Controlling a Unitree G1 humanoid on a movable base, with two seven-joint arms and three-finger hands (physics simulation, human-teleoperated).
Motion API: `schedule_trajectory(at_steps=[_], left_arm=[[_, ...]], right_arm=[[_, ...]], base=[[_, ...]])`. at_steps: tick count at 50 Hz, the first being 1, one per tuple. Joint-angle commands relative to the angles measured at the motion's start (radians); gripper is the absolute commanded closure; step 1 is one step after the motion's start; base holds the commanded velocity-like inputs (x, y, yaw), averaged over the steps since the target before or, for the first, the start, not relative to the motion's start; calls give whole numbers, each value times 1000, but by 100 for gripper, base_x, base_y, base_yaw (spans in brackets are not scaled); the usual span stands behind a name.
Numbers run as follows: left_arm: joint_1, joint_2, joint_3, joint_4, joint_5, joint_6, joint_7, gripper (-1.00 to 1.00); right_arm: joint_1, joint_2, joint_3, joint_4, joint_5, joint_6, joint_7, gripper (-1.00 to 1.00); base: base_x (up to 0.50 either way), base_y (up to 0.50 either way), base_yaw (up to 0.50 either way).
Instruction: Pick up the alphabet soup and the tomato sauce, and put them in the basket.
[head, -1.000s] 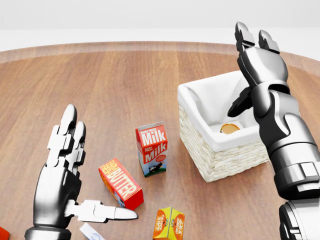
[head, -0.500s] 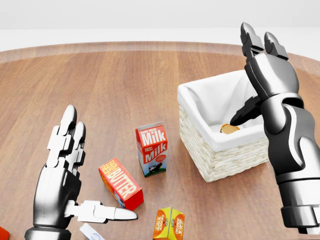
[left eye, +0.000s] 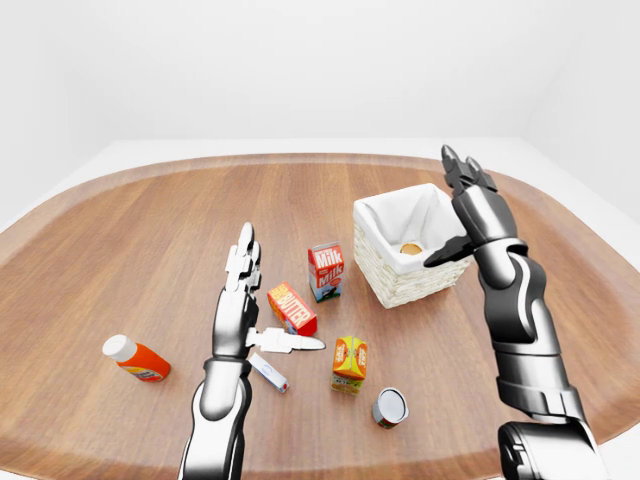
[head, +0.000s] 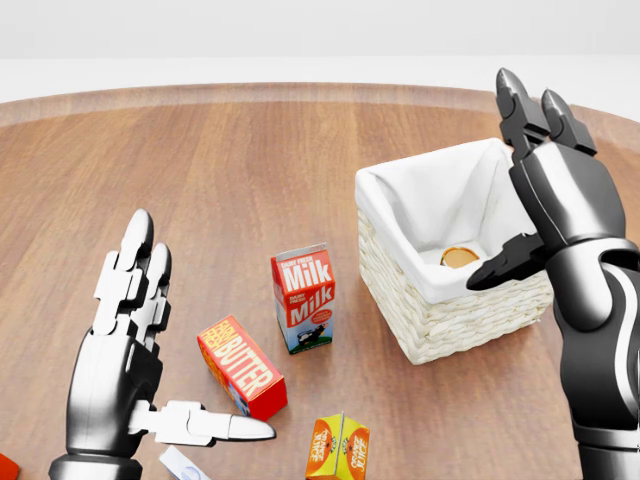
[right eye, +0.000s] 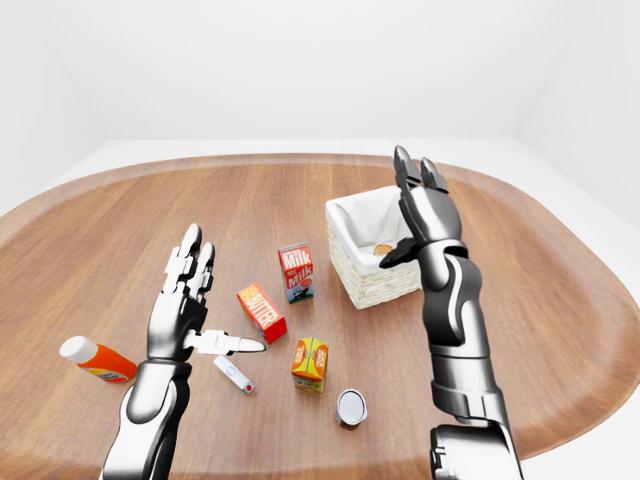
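- One can (head: 460, 257) sits inside the basket (head: 440, 320).
- Another can (left eye: 390, 407) stands on the table (left eye: 150, 230), not picked up yet.
- Both the left hand (head: 125, 330) and right hand (head: 560, 190) are wide open, holding nothing.

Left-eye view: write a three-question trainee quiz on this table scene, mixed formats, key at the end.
1. True or false: the basket already holds a can.
2. Multiple choice: what stands directly left of the basket in the left-eye view? A) milk carton B) butter box C) juice carton
3. Fill in: the second can stands on its ___ near the view's bottom, below the juice carton.

Key: 1 true; 2 A; 3 base. Both the left hand and right hand are open and empty.
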Motion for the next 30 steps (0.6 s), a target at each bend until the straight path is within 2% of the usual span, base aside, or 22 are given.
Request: schedule_trajectory(at_steps=[1,14,17,18,19,23,25,26,27,29,30], left_arm=[[3,5,-1,5,15,0,-2,-100],[3,5,-1,5,15,0,-2,-100],[3,6,-1,5,15,0,-2,-100],[3,5,-1,5,15,0,-2,-100],[3,5,-1,5,15,0,-2,-100],[3,6,-1,5,15,0,-2,-100],[3,6,-1,5,15,0,-2,-100],[3,5,-1,5,15,1,-2,-100],[3,6,-1,5,15,0,-2,-100],[3,6,-1,5,15,0,-2,-100],[3,5,-1,5,15,0,-2,-100]], right_arm=[[98,22,-24,-154,17,0,42,-100],[215,68,-32,-273,34,0,57,-100],[253,84,-29,-268,47,-27,34,-100],[251,85,-32,-292,49,-9,58,-100],[270,89,-30,-278,51,-32,35,-100],[273,92,-39,-308,65,-13,62,-100],[285,95,-42,-314,74,-17,58,-100],[300,98,-40,-296,76,-40,33,-100],[306,101,-41,-295,79,-44,29,-100],[320,109,-43,-328,90,-28,53,-100],[334,112,-40,-305,93,-53,28,-100]], base=[[0,0,0],[0,0,0],[0,0,0],[0,0,0],[0,0,0],[0,0,0],[0,0,0],[0,0,0],[0,0,0],[0,0,0],[0,0,0]])
